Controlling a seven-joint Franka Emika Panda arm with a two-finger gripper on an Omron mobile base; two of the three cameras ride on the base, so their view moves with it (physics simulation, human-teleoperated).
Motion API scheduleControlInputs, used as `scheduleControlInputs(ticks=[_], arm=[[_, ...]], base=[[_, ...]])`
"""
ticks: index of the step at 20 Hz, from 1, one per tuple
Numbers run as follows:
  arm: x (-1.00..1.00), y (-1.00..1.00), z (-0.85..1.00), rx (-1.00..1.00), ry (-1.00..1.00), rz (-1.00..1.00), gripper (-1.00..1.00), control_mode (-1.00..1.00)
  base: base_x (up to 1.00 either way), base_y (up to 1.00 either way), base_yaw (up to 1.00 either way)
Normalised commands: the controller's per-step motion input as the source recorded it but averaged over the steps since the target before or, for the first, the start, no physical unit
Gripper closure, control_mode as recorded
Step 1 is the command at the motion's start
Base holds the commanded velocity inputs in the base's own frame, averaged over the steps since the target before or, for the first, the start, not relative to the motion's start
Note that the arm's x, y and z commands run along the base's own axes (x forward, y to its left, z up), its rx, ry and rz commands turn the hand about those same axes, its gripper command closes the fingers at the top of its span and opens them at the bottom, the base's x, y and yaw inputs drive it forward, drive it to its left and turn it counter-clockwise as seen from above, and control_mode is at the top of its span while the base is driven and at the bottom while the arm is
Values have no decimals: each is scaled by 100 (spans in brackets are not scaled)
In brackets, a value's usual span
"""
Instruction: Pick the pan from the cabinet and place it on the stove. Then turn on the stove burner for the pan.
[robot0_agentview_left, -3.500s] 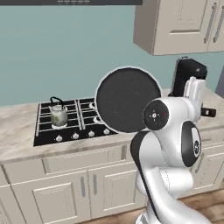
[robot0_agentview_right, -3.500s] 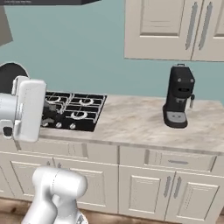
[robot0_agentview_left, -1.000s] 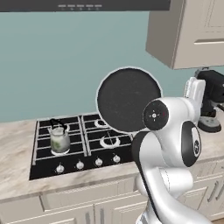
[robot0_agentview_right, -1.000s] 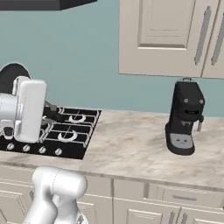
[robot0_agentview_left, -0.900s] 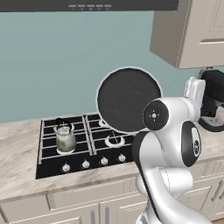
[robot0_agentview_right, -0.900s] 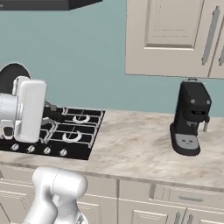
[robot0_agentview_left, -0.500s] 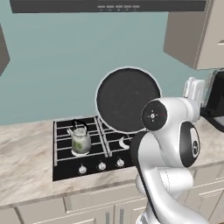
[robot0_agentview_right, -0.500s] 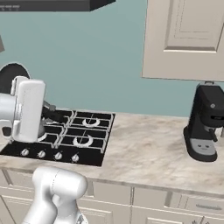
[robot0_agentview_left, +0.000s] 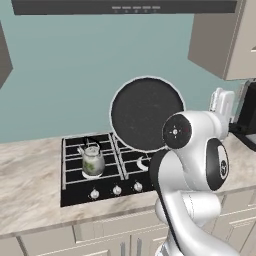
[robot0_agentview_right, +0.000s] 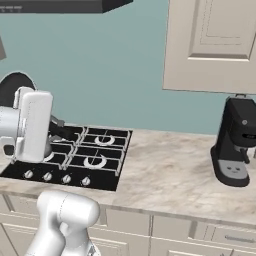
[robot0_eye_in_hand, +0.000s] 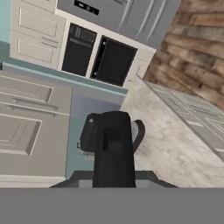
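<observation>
One big cream cabinet (robot0_agentview_right: 212, 45) hangs top right. Below it my marble worktop (robot0_agentview_right: 170, 175) carries the black gas stove (robot0_agentview_left: 100, 170), with a glass kettle (robot0_agentview_left: 92, 160) on its left burner. I've got the pan (robot0_agentview_left: 146, 114) up on edge above the stove, pincer clamped nearly shut, presumably on its handle.

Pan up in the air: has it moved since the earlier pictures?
Yes. The pan has shifted left against the stove: earlier it was off the right edge, now it is in front of the right burners.

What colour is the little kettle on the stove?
Clear greenish glass kettle, seen best in the left base view.
</observation>
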Motion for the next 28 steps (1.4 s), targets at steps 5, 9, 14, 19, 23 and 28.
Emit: scheduleControlInputs(ticks=[5,9,14,19,23,28], arm=[[0,0,0,0,0,0,100,100],[0,0,0,0,0,0,100,100],[6,0,-5,0,3,1,100,-100],[37,-1,-16,0,24,0,100,-100],[61,-12,-21,2,24,0,100,-100],[67,-18,-22,8,5,0,100,-100]], base=[[31,3,2],[11,0,0],[1,0,0],[0,0,0],[0,0,0],[0,0,0]])
